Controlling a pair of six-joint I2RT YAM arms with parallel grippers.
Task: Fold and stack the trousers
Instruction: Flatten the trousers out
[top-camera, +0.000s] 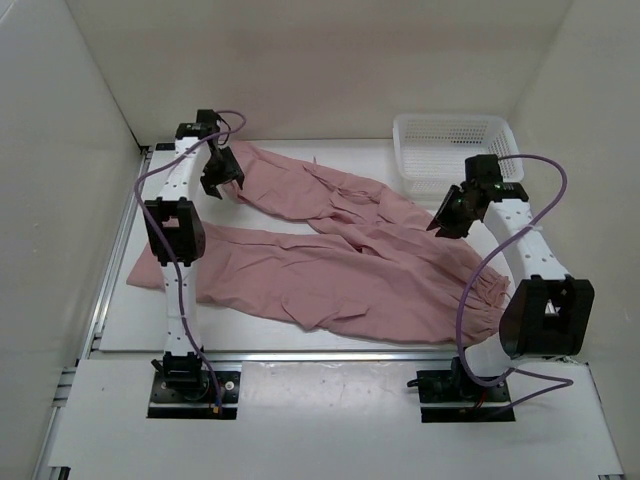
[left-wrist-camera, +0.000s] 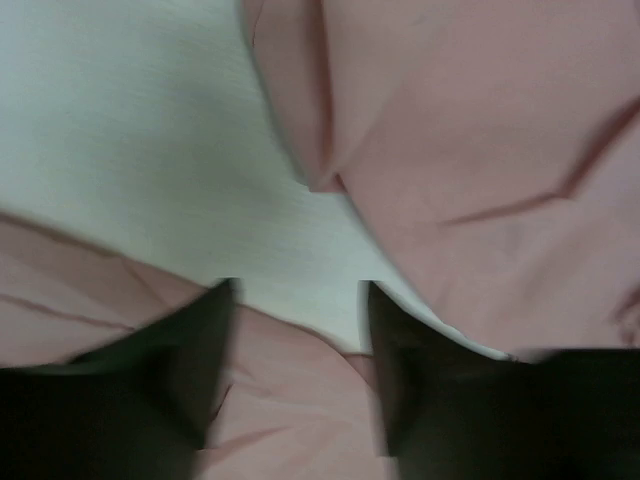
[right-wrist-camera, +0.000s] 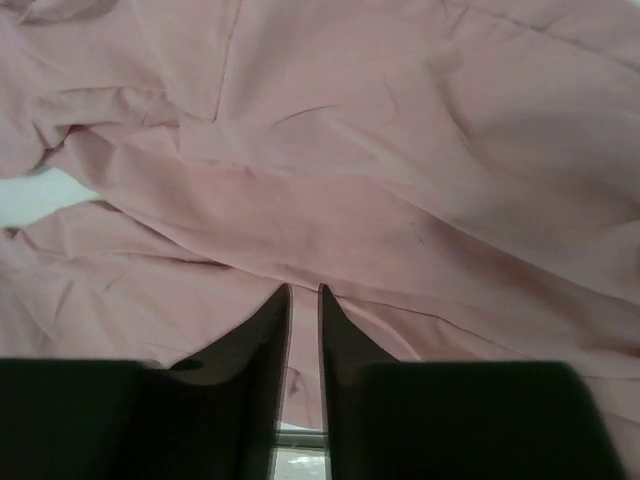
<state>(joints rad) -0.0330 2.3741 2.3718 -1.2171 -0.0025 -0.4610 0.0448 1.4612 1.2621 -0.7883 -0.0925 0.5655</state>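
Note:
The dusty-pink trousers (top-camera: 350, 265) lie spread flat on the white table, with both legs reaching left and the gathered waist at the right near my right arm's base. My left gripper (top-camera: 222, 172) hovers over the end of the far leg. In the left wrist view it (left-wrist-camera: 300, 290) is open and empty, with cloth (left-wrist-camera: 480, 120) and bare table below it. My right gripper (top-camera: 450, 215) hangs above the trousers' upper part near the basket. In the right wrist view it (right-wrist-camera: 303, 290) has its jaws nearly together over wrinkled cloth (right-wrist-camera: 400, 150) and holds nothing.
A white mesh plastic basket (top-camera: 450, 140) stands at the back right corner, just behind my right gripper. White walls close in the table on the left, back and right. A metal rail runs along the left edge (top-camera: 110, 260).

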